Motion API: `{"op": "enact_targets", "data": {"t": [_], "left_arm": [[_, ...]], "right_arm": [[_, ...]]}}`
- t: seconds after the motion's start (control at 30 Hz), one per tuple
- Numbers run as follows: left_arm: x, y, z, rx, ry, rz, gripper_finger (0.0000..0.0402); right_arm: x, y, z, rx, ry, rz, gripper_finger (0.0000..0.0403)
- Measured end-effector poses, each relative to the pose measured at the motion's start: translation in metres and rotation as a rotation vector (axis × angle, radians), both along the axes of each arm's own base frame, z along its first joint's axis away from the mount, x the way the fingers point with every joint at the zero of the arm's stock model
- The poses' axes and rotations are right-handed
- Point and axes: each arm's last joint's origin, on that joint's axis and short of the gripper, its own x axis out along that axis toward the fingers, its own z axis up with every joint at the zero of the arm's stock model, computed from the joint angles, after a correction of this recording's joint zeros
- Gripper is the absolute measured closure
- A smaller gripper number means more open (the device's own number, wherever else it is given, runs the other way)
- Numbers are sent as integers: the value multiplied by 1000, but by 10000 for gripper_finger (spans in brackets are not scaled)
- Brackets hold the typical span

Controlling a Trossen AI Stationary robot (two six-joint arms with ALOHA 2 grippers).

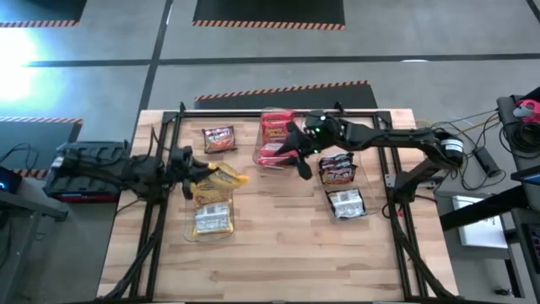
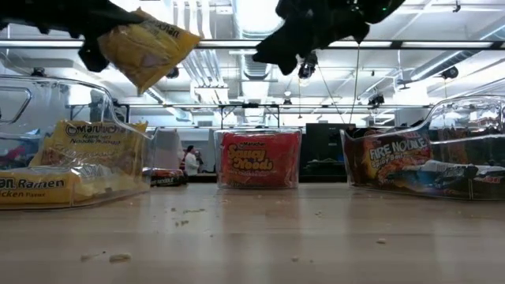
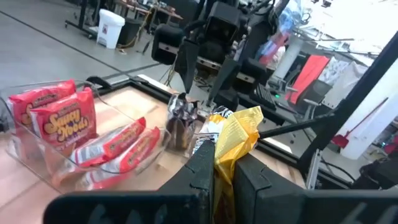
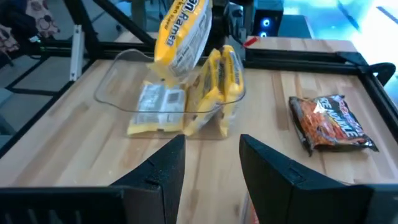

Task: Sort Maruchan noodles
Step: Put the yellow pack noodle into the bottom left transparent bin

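My left gripper [image 1: 192, 173] is shut on a yellow noodle packet [image 1: 224, 177] and holds it over the far end of the left clear bin [image 1: 211, 221], where other yellow packets lie. The middle bin [image 1: 274, 135] holds red packets and the right bin [image 1: 342, 184] holds dark ones. One dark packet [image 1: 218, 138] lies flat on the table at the far left. My right gripper [image 4: 211, 168] stands open with nothing between its fingers, in the air by the red bin's near end [image 1: 299, 162]. My left gripper pinches one edge of the yellow packet [image 3: 225, 149] between its two fingers. The fingers come about level from the table's left. The packet sticks out past the fingertips, crumpled and tilted, and is lifted clear of the bin below [image 2: 146, 47].
A black frame of rails [image 1: 160, 219] runs around the wooden table top. The near half of the table [image 1: 287, 262] shows bare wood. Cables and equipment [image 1: 506, 143] lie off the right edge. A person [image 2: 189, 162] stands far back in the room.
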Motion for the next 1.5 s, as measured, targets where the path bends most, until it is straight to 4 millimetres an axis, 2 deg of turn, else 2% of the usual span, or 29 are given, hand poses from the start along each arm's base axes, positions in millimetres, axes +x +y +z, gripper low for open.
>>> {"op": "enact_targets", "data": {"t": [0.17,0.37,0.6,0.9,1.07,1.5], "left_arm": [[-1,-24,-4,-7,25,-7,394],[-8,-52,-13,-7,68,71,394],[-15,-73,-22,-19,72,130,394],[-8,-84,-35,14,108,166,394],[-4,-89,-44,11,151,129,394],[-8,-85,-54,30,208,149,393]], "right_arm": [[-12,10,-9,3,6,19,261],[-20,14,-25,70,67,1,261],[-23,16,-33,86,101,-1,261],[-21,15,-34,86,104,-1,261],[-20,15,-32,84,97,-1,261],[-19,15,-30,81,89,0,261]]}}
